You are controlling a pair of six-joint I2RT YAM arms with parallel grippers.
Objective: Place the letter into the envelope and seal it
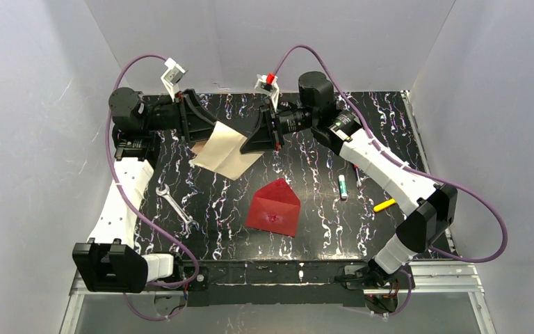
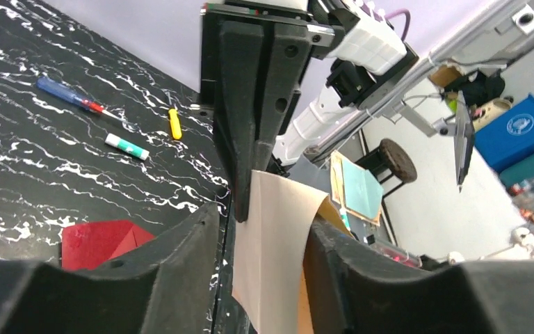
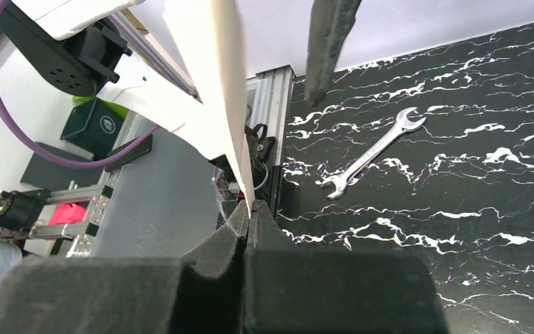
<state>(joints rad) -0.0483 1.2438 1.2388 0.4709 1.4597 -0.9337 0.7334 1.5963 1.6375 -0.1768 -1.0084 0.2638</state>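
The letter (image 1: 226,154) is off the worktop (image 1: 222,209), hanging in the air at the far side between my two arms. My right fingers (image 3: 249,229) are pressed together on one edge of it. In the right wrist view the sheet rises thin out of the closed tips. My left fingers (image 1: 207,132) stand apart, one on each side of the opposite end. The sheet passes between them, and I cannot tell whether either one touches it. I judge that my right side alone carries it. The sheet shows a bend across its middle.

The envelope (image 1: 274,207) lies flat on the worktop near the middle, closer to my bases than the letter and a little to its right. Its flap (image 1: 279,186) is open and points to the far side, toward the letter, so the mouth faces away from me. Its long edge runs roughly left to right, a little askew.

That is what the coming move hangs on — the letter has to come down and toward me, entering the mouth from the far side with its leading edge lying along that long edge. The letter now stretches from one set of fingers to the other, much the same way the mouth runs, so little turning seems needed. My right fingers are the nearer to the envelope. I think a sheet held at one edge may droop or buckle at the bend as it meets the mouth.
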